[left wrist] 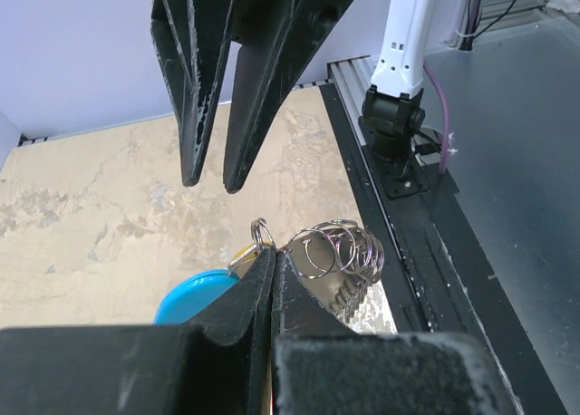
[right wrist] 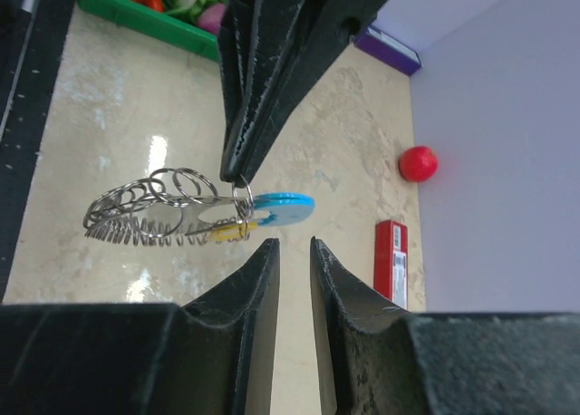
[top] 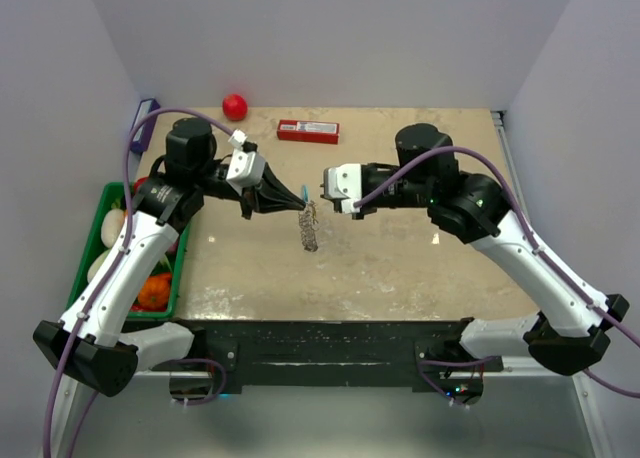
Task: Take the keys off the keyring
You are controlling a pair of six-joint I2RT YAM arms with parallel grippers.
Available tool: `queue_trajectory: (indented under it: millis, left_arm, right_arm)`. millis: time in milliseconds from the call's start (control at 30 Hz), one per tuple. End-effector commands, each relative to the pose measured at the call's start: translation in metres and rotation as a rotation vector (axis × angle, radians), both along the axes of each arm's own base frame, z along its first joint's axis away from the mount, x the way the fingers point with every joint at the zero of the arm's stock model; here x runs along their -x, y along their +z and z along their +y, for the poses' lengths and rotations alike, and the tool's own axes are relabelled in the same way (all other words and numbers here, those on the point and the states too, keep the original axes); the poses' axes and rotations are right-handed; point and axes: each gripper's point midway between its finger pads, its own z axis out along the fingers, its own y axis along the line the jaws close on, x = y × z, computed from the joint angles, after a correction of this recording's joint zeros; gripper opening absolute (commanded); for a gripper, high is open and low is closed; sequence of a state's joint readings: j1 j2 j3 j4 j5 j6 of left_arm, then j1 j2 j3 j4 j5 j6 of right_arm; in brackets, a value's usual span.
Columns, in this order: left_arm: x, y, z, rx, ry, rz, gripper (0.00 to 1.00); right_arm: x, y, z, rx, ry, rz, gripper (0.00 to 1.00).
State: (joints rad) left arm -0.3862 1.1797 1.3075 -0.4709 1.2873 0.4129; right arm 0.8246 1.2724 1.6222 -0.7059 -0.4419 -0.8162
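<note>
The keyring (right wrist: 145, 208) is a bunch of silvery wire rings with a light-blue tag (right wrist: 286, 207), and it hangs above the table. My left gripper (left wrist: 272, 259) is shut on a small ring at its top. In the top view the keyring (top: 310, 228) dangles below the left gripper (top: 300, 202). A small brass-yellow key (right wrist: 231, 231) hangs on that ring beside the blue tag. My right gripper (right wrist: 293, 245) stands open just beside the key, with nothing between its fingers. In the top view the right gripper (top: 323, 191) faces the left one closely.
A red ball (top: 234, 105) and a red box (top: 307, 131) lie at the back of the table. A green bin (top: 178, 278) of produce stands at the left edge, under the left arm. A purple object (top: 145, 118) sits in the back left corner.
</note>
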Motion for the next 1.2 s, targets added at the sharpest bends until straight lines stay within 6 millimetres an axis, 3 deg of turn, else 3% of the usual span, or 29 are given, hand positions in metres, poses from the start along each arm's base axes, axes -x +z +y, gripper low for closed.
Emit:
queue_trajectory:
  millis: [0,300,733,1167]
  left_arm:
    - [0.012,0.020,0.004,0.043,-0.063,-0.081,0.00]
    - [0.025,0.020,0.006,0.060,-0.133,-0.103,0.00]
    - [0.024,0.020,0.006,0.060,-0.133,-0.099,0.00]
    - [0.022,0.017,0.006,0.057,-0.126,-0.101,0.00]
  right_arm:
    - [0.026,0.015,0.001,-0.043,0.112,0.037,0.22]
    - [0.038,0.006,0.008,-0.042,0.200,0.133,0.20]
    - [0.040,0.003,0.020,-0.075,0.243,0.217,0.23]
    - [0.045,0.000,0.019,-0.073,0.264,0.242,0.27]
